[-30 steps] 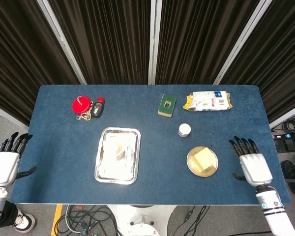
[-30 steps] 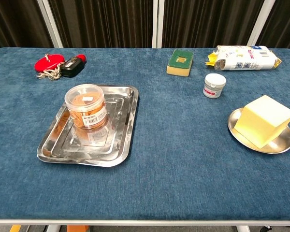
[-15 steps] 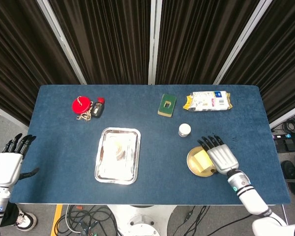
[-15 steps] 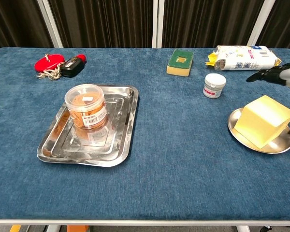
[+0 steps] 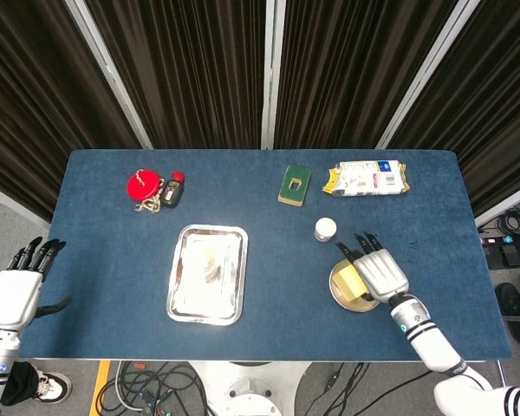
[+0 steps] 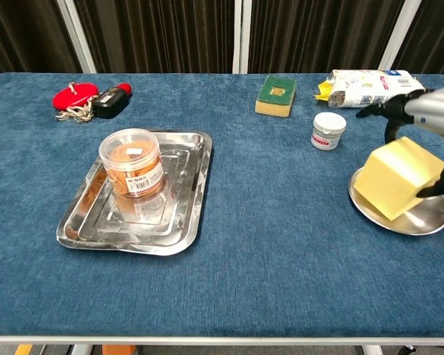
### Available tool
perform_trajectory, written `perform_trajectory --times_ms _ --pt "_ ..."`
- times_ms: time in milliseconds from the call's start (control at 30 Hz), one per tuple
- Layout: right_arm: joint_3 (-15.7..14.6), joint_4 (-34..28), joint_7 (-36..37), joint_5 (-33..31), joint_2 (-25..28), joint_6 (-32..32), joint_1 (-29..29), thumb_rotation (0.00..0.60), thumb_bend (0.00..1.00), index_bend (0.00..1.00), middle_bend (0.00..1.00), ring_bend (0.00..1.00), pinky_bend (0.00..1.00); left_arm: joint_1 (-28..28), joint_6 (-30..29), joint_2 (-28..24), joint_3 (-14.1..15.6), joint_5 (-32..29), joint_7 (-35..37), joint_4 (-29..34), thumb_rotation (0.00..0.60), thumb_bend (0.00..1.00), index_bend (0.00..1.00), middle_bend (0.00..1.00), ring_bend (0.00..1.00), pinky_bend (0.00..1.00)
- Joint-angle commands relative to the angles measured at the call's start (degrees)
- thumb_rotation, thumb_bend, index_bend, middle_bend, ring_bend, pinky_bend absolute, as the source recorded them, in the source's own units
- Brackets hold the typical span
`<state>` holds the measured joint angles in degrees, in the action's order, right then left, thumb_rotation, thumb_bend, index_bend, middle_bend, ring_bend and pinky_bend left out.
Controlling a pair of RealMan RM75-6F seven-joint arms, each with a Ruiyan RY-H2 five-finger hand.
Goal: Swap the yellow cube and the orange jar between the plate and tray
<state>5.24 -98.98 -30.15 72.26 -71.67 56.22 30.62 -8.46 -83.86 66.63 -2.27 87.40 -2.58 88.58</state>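
While your right hand (image 6: 429, 126) sits over the yellow cube (image 6: 396, 176) on the plate (image 6: 418, 220), fingers draped around its top and far side, the cube already looks tilted (one edge seems raised off the plate). Squeeze unevenly and you could tip it off the rim, or drag the plate toward the small white jar (image 6: 328, 131) close by. Your left hand (image 5: 17, 290) hangs off the table's left edge, fingers apart, holding nothing. The orange jar (image 6: 131, 164) stands upright in the tray (image 6: 189, 222).
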Motion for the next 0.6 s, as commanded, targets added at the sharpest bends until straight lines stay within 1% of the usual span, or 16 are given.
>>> perform_trajectory --times_ms 33,67,200,300,400,533,600 --pt "1.83 -1.70 0.98 1.88 0.65 1.78 1.04 0.600 0.10 0.00 0.53 0.05 0.00 -0.07 0.05 -0.08 -0.03 0.04 0.03 0.16 0.600 0.00 0.12 0.10 0.03 0.16" --pt "2.43 -1.88 0.82 2.00 0.24 2.00 1.57 0.600 0.10 0.00 0.54 0.05 0.00 -0.07 0.05 -0.08 -0.03 0.04 0.02 0.18 0.600 0.00 0.12 0.10 0.03 0.16" --pt "4.47 -0.63 -2.55 0.84 -4.18 1.60 4.75 0.600 0.10 0.00 0.55 0.07 0.00 0.07 -0.01 0.06 0.05 -0.09 -0.11 0.18 0.600 0.00 0.12 0.10 0.03 0.16" --pt "5.84 2.22 -5.12 -2.44 -8.41 -1.04 8.11 0.600 0.10 0.00 0.55 0.07 0.00 0.13 0.01 0.22 0.18 -0.02 -0.16 0.13 0.600 0.00 0.12 0.10 0.03 0.16" --pt "7.14 6.86 -8.18 -6.38 -12.72 -3.61 11.86 0.600 0.10 0.00 0.55 0.07 0.00 0.15 0.05 0.40 0.30 0.10 0.04 -0.17 0.600 0.00 0.12 0.10 0.03 0.16" --pt "8.46 11.35 -8.71 -10.79 -15.92 -6.76 15.42 0.600 0.10 0.00 0.53 0.07 0.00 0.07 0.54 0.43 0.56 0.16 0.64 -0.21 0.600 0.00 0.12 0.10 0.03 0.16" --pt "8.73 13.36 -8.88 -11.66 -17.12 -7.27 16.67 0.600 0.10 0.00 0.49 0.07 0.00 -0.03 0.73 0.46 0.58 0.19 1.05 -0.25 0.600 0.00 0.12 0.10 0.03 0.16"
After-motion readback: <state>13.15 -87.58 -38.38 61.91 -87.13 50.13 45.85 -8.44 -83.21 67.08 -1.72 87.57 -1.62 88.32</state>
